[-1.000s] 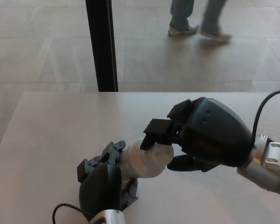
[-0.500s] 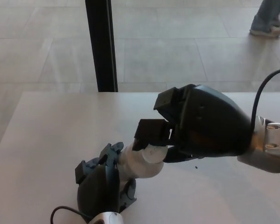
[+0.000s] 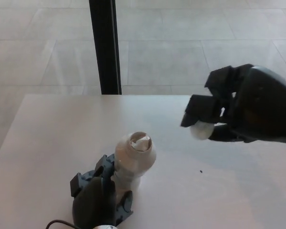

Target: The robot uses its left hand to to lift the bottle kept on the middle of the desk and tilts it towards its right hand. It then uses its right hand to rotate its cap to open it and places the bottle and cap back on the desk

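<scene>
My left hand [image 3: 96, 199] is shut on the white bottle [image 3: 132, 160] at the near middle of the desk [image 3: 52, 138]. The bottle stands nearly upright and its mouth [image 3: 139, 141] is uncovered, showing a pale inner seal. My right hand [image 3: 245, 110] hangs to the right and above the desk, well apart from the bottle. It is shut on the small white cap [image 3: 201, 130], which shows between its fingers.
A black vertical post [image 3: 105, 46] stands just beyond the desk's far edge, in front of a tiled floor [image 3: 181, 47]. A tiny dark speck [image 3: 200, 171] lies on the desk right of the bottle.
My right hand has pulled the cap off the bottle and moved right and up with it. The bottle has swung from tilted to nearly upright. The person's legs have left the view.
</scene>
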Robot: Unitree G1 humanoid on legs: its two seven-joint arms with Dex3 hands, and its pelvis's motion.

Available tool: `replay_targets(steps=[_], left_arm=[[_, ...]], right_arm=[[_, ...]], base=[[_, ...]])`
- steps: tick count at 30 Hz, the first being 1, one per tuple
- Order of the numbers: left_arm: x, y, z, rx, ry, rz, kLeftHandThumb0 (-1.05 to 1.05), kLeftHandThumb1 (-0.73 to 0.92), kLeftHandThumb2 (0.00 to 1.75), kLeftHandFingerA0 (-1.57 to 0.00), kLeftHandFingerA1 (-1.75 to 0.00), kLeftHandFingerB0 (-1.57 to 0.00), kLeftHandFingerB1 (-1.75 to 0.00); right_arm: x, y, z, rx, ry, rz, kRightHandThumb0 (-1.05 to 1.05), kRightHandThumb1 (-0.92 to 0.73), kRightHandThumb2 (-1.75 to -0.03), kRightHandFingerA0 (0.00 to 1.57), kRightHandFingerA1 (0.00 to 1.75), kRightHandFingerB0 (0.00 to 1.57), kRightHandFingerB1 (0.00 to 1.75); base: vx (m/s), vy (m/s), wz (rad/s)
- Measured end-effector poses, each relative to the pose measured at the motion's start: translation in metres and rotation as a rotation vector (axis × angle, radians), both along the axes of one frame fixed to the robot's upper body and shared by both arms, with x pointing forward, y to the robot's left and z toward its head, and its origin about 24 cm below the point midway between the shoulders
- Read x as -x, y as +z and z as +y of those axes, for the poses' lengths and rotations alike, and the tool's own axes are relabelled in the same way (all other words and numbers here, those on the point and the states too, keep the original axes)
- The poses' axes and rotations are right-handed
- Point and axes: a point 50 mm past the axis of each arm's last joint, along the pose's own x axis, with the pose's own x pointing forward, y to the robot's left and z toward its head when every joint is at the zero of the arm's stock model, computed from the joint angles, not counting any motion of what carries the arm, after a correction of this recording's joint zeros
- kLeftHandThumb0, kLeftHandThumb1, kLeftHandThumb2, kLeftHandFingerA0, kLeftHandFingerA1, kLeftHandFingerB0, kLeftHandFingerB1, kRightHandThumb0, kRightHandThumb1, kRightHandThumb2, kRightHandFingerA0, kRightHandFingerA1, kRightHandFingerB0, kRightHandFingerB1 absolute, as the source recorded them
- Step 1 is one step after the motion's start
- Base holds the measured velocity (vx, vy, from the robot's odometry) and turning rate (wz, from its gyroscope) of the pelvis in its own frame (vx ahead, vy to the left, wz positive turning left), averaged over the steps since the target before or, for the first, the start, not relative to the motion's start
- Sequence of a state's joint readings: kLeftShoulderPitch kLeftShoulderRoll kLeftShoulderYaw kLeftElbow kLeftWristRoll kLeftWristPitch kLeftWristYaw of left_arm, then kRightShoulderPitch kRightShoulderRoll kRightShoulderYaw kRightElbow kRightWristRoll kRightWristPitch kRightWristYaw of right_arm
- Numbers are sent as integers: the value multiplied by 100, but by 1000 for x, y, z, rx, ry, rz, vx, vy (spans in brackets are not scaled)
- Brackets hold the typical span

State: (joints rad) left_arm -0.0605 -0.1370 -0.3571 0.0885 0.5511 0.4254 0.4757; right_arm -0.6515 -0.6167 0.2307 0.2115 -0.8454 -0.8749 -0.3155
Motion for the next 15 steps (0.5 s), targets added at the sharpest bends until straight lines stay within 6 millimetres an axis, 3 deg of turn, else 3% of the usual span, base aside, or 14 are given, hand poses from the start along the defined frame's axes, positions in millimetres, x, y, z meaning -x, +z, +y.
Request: replay_targets(steps=[1, 2, 3, 4, 5, 6, 7, 8, 10, 13, 15], left_arm=[[-1, 1, 3, -15, -9, -4, 9, 92, 63, -50, -120, -44, -96], [-1, 2, 5, -22, -16, -5, 16, 92, 64, -61, -125, -60, -94], [-3, 4, 8, -35, -27, -11, 18, 91, 64, -66, -114, -64, -80], [-4, 5, 9, -43, -34, -15, 19, 88, 63, -68, -91, -62, -65], [-6, 8, 11, -64, -50, -25, 15, 85, 63, -68, -84, -64, -65], [-8, 11, 14, -89, -68, -31, 14, 83, 63, -67, -95, -66, -68], [-10, 12, 16, -116, -84, -34, 14, 83, 63, -67, -95, -66, -68], [-12, 14, 19, -140, -97, -37, 18, 62, 60, -72, -102, -69, -62], [-16, 18, 24, -195, -129, -41, 12, 64, 57, -72, -76, -64, -55], [-21, 24, 27, -265, -172, -48, 11, 64, 57, -73, -84, -64, -54], [-24, 27, 28, -305, -199, -48, 13, 74, 61, -71, -92, -66, -66]], right_arm=[[-1, -1, -7, -18, -32, 9, -21, -51, -70, 93, 175, 83, 115], [-2, -2, -14, -33, -59, 19, -17, -48, -76, 92, 168, 87, 96], [-2, -3, -19, -47, -85, 29, -10, -45, -82, 94, 167, 90, 92], [-2, -4, -21, -51, -95, 33, -10, -44, -87, 94, 166, 91, 91], [-3, -7, -25, -58, -113, 43, -11, -44, -89, 96, 164, 91, 90], [-3, -9, -29, -64, -128, 54, -9, -43, -86, 95, 166, 91, 91], [-2, -13, -31, -67, -141, 66, -9, -43, -86, 95, 166, 91, 91], [-2, -16, -33, -68, -149, 78, -16, -43, -79, 95, 168, 90, 85], [-2, -23, -37, -69, -167, 107, -13, -45, -84, 96, 169, 88, 85], [-1, -34, -40, -70, -185, 144, -16, -47, -88, 92, 171, 87, 89], [0, -40, -41, -72, -194, 167, -20, -53, -92, 94, 175, 88, 96]], base=[[0, 0, 0], [0, 0, 0], [0, 0, 0], [0, 0, 0], [0, 0, 0], [0, 0, 0], [0, 0, 0], [0, 0, 0], [0, 0, 0], [0, 0, 0], [0, 0, 0]])
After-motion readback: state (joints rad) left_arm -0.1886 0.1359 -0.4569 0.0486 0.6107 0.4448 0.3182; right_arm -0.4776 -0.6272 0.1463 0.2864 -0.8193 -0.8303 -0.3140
